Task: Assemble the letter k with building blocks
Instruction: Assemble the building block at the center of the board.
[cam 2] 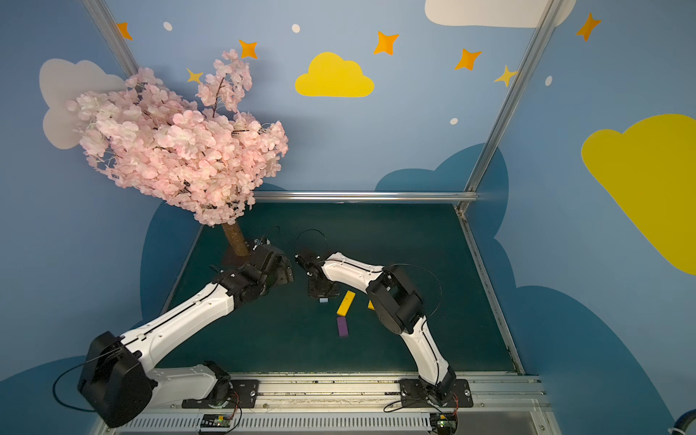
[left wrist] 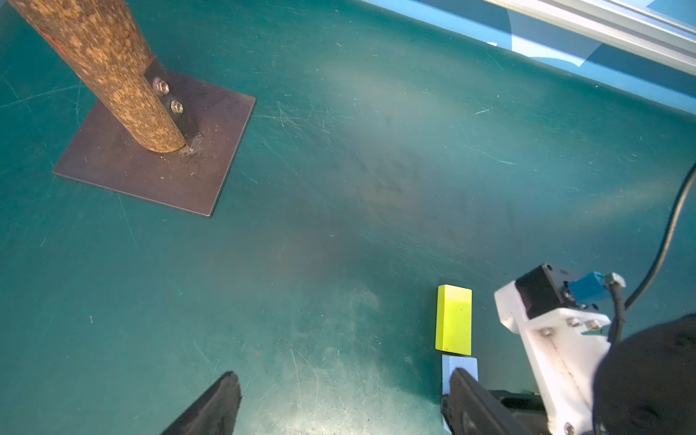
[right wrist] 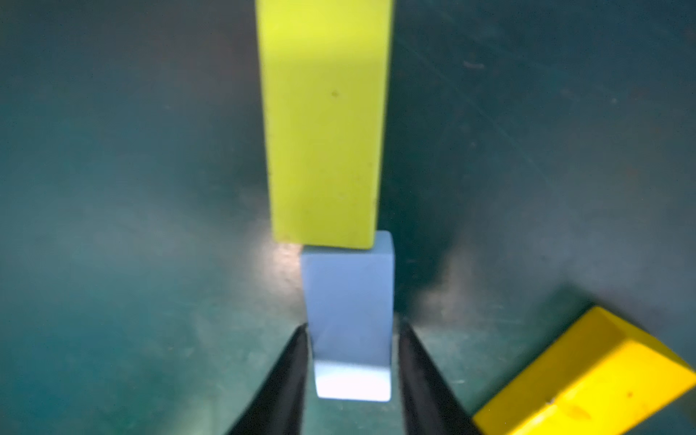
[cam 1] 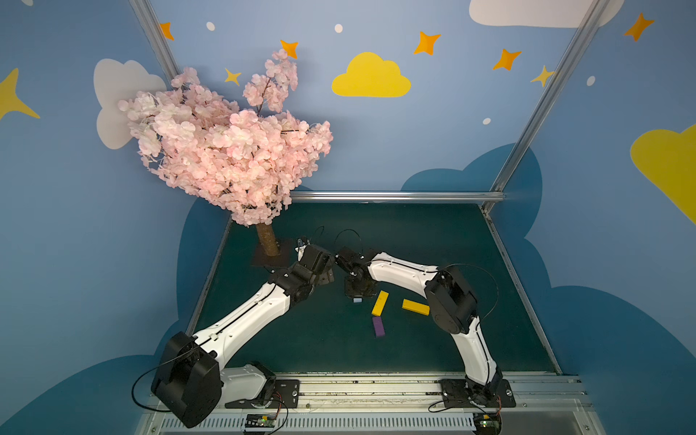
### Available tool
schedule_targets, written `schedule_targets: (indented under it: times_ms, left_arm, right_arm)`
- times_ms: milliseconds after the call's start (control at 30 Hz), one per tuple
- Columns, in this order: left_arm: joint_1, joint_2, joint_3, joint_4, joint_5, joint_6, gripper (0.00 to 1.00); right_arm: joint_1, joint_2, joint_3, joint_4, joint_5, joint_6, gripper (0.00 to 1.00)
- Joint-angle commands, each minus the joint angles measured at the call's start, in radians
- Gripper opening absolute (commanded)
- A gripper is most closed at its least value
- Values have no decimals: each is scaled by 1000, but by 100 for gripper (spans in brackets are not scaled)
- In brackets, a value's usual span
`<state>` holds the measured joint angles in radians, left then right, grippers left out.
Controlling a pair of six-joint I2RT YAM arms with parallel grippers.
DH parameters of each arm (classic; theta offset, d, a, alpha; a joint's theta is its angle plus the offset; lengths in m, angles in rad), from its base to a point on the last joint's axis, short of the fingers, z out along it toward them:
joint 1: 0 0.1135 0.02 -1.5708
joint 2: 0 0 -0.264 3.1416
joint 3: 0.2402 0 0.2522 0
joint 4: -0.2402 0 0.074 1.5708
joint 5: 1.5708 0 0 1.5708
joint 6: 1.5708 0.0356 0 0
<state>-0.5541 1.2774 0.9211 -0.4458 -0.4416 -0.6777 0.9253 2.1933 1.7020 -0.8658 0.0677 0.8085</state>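
Around: tree (cam 1: 226, 150) at 10 o'clock; yellow block (cam 1: 380, 302) at 3 o'clock of the blue block (right wrist: 348, 301); other yellow block (cam 1: 415, 307) past it; purple block (cam 1: 379, 326) at 5.
Blue block: flat on the bench (cam 1: 414, 244), between the right jaws.
Right jaws: close on both sides; can't tell if pinching.
Left jaws: spread wide, near at 10 o'clock.
Pointing: long side runs 12 to 6; green block (right wrist: 324, 132) touches its 12 end, in line.

No lettering, number, brand or label can be read in any of the four views. The small dark circuit boards (cam 1: 260, 420) on the front aluminium rail (cam 1: 376, 384) may carry printing, but they are too small to tell. Seen close in the right wrist view, the lime-green rectangular block (right wrist: 324, 124) and light-blue rectangular block (right wrist: 348, 301) show plain faces.
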Motion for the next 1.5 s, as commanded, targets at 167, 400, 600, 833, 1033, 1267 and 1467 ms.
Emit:
schedule_targets:
  times_ms: [167, 400, 600, 833, 1033, 1267, 1467]
  left_arm:
    - [4, 8, -13, 6, 4, 3, 88]
    - [5, 2, -16, 10, 1, 2, 88]
    - [5, 4, -14, 10, 1, 3, 88]
    - [5, -1, -16, 11, -2, 6, 88]
    - [5, 2, -15, 10, 0, 7, 88]
    - [5, 4, -16, 12, -1, 6, 88]
    - [5, 8, -16, 10, 14, 30, 87]
  right_arm:
    - [9, 33, 16, -41, 17, -12, 42]
    - [16, 35, 33, -10, 1, -25, 24]
    - [24, 46, 58, -16, 3, -31, 24]
    - [26, 62, 77, -32, 1, -28, 29]
    - [27, 58, 83, -59, 31, -16, 86]
    - [37, 43, 82, -52, 44, -22, 86]
    - [39, -23, 55, -62, 113, -20, 82]
